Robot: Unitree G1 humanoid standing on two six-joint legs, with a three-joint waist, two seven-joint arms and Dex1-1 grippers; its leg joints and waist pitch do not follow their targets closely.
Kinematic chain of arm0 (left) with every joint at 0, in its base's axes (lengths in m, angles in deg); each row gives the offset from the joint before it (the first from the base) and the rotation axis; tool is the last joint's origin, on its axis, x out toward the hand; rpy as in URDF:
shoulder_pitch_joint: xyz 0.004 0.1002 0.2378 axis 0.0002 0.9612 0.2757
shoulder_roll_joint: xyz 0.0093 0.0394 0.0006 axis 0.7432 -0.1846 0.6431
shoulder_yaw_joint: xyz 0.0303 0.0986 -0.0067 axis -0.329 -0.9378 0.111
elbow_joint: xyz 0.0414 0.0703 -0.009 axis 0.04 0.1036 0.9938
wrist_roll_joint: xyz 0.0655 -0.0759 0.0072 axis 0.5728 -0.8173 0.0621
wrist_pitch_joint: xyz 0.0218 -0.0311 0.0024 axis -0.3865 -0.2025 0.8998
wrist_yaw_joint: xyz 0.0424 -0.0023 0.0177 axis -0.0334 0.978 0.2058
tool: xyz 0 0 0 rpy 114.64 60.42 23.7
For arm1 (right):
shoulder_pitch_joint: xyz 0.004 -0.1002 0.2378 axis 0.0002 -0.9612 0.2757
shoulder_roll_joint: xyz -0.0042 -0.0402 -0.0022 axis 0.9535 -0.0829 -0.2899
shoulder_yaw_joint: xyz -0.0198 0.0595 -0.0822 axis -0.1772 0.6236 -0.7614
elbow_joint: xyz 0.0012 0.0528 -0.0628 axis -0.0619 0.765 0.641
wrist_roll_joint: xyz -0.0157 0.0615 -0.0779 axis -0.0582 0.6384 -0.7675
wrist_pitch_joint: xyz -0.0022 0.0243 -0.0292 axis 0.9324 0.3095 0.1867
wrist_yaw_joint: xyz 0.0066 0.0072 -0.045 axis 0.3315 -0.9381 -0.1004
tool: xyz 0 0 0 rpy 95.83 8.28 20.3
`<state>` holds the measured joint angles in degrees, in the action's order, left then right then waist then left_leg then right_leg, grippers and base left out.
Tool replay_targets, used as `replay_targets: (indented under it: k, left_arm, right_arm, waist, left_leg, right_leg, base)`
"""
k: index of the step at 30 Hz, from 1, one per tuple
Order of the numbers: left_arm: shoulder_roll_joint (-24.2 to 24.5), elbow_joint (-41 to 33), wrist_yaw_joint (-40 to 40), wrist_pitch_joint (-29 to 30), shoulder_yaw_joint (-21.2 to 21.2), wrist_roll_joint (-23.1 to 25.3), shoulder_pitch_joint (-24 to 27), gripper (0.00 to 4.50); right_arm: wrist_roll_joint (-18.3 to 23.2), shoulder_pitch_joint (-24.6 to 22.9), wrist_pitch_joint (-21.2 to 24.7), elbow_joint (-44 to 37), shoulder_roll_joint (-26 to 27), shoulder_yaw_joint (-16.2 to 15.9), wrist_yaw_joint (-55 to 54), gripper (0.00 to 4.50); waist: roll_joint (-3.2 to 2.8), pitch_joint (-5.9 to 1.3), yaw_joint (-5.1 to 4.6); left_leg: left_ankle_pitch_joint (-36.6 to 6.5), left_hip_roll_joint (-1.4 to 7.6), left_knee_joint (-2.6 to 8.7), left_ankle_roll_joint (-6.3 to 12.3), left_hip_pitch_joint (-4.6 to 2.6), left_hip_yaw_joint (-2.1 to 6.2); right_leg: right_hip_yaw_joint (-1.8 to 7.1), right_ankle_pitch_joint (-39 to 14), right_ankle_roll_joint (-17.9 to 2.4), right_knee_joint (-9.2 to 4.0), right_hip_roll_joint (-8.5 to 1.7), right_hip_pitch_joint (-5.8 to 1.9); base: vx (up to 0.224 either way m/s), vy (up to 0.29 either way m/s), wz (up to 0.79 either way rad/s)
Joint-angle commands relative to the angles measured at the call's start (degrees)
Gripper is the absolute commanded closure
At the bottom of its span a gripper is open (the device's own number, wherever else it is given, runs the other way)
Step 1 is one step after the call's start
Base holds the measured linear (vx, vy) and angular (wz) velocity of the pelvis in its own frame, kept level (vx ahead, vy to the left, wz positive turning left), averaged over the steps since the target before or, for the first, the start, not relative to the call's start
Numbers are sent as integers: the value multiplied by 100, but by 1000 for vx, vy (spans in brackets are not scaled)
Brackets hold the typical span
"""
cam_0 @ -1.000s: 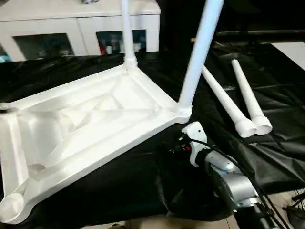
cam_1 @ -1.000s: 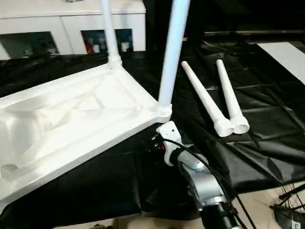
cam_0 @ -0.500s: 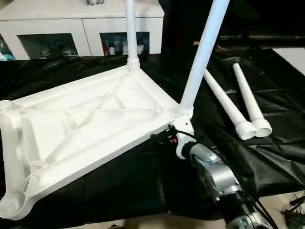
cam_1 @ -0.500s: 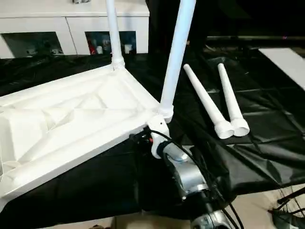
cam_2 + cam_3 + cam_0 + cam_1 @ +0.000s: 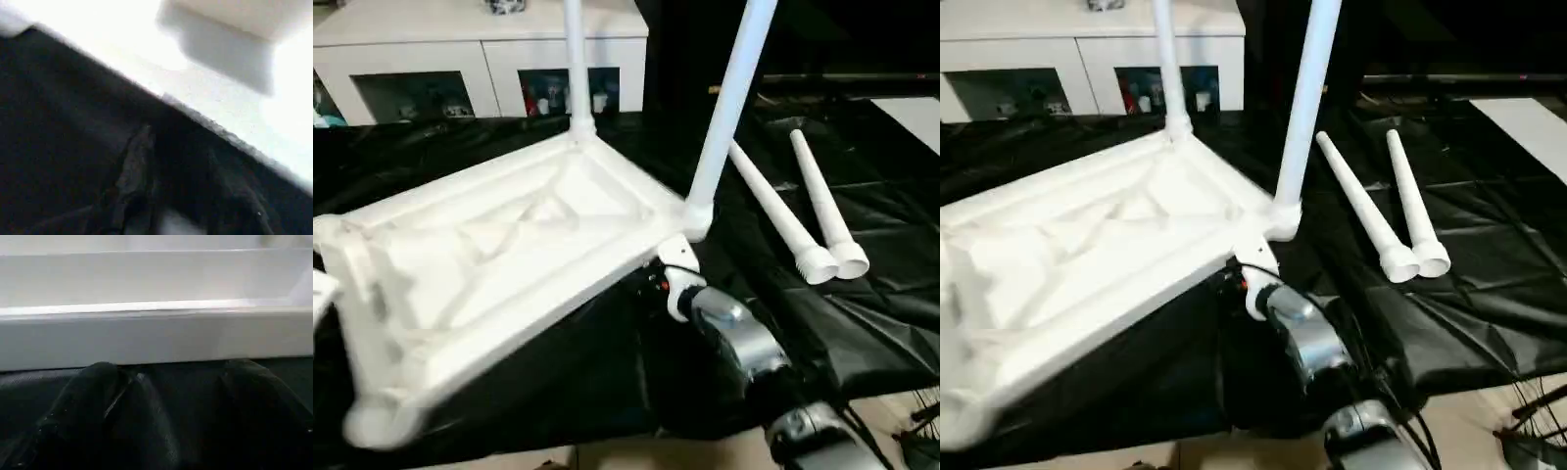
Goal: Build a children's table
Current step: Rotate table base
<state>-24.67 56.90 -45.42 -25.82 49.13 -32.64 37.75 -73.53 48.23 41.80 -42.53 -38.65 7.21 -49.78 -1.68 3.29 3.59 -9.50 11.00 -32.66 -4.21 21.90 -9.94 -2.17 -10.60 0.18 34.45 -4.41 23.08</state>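
The children's table point(image 5: 499, 245) lies upside down on the black-sheeted counter point(image 5: 862, 294), its rimmed top tilted with the underside facing up. Two legs point(image 5: 729, 98) already stand in the far corner sockets and rise out of the frame. The near corner sockets point(image 5: 367, 426) are still bare.

My right fingers point(image 5: 161, 396) are spread wide and pressed up to the long edge of the tabletop. Its white rim point(image 5: 156, 333) runs straight across just beyond both fingertips, and the two dark fingers point(image 5: 93, 396) rest low against the black sheet under that rim. Nothing sits between them. From my head, my right silver forearm point(image 5: 734, 338) reaches in under the corner that carries the nearer upright leg.

My left fingers stand partly open; what they hold, if anything, I cannot tell. Ahead of the left wrist camera there is crumpled black sheet point(image 5: 98, 147) and a blurred white edge of the tabletop point(image 5: 220, 88) beyond it.

Two loose legs point(image 5: 783, 215) lie side by side on the sheet, well off to the outer side of my right fingers, ribbed ends toward me and almost touching each other.

Beyond the counter, past the upright legs, stands a white cabinet point(image 5: 480, 49) with glass doors and small coloured things behind them.
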Motion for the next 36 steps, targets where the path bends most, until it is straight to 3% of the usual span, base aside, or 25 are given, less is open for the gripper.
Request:
replay_targets:
  k: [1, 7, 8, 9, 13, 19, 25, 32, 36]
  left_arm:
    - [-11, -457, 527, 39, -340, -225, 131, 310]
    - [106, -1495, 1120, 73, -493, -549, 616, 310]
    - [-7, -1918, 1257, 50, -506, -755, 661, 310]
    - [-7, -1918, 1257, 50, -506, -755, 661, 310]
    - [-324, -2631, 1406, 162, -847, -919, 498, 310]
    - [-858, -2721, 1365, 83, -1428, -799, 33, 310]
    - [-1386, -2578, 1302, -162, -1955, -525, -361, 310]
    - [-2039, -2593, 1108, -786, -2360, -397, -826, 310]
    - [-2055, -2883, 1394, -762, -2375, -570, -971, 310]
  right_arm:
    - [-54, 105, -91, 162, 86, -33, -14, 48]
    - [-59, 223, -264, 413, 87, -8, 35, 48]
    - [-70, 261, -342, 521, 83, -8, 77, 48]
    - [-70, 261, -342, 521, 83, -8, 77, 48]
    - [-119, 318, -500, 686, 85, -63, 194, 48]
    - [-160, 294, -597, 677, 132, -156, 289, 48]
    - [-175, 141, -684, 503, 99, -206, 400, 48]
    - [-176, -456, -629, -626, -584, -186, 891, 48]
    - [-45, -673, -622, -1275, -1194, -129, 1515, 48]
  waist:
    - [-169, -287, -26]
    - [-162, -292, -54]
    - [-123, -297, -59]
    - [-146, -295, -51]
    - [-127, -297, -30]
    - [-76, -348, -44]
    - [-102, -381, -68]
    - [-74, -410, -31]
    - [-38, -398, -24]
  left_leg:
    - [-2448, 194, 483, -320, -185, 77]
    - [-2385, 187, 482, -287, -180, 71]
    - [-2370, 194, 483, -270, -173, 73]
    - [-2388, 192, 477, -278, -188, 65]
    - [-2437, 193, 469, -300, -213, 47]
    - [-2172, 154, 427, -287, -159, 50]
    - [-1922, 150, 404, -249, -138, 45]
    - [-1660, 154, 366, -140, -115, 44]
    - [-1726, 146, 348, -49, -104, 36]
  right_leg:
    - [220, -1363, -1208, -384, -297, -103]
    - [215, -1382, -1171, -374, -276, -104]
    - [216, -1398, -1180, -376, -283, -115]
    - [218, -1429, -1183, -384, -276, -96]
    - [223, -1521, -1178, -400, -269, -80]
    - [217, -1626, -1041, -380, -273, -148]
    - [197, -1157, -1142, -345, -239, -181]
    - [184, -694, -1174, -315, -226, -236]
    - [179, -836, -1178, -323, -224, -254]
  base:
    - [0, 0, 0]
    - [0, 0, 0]
    - [0, 0, 0]
    - [0, 0, 0]
    - [0, 0, 0]
    - [0, 0, 0]
    - [0, 0, 0]
    - [0, 0, 0]
    - [0, 0, 0]
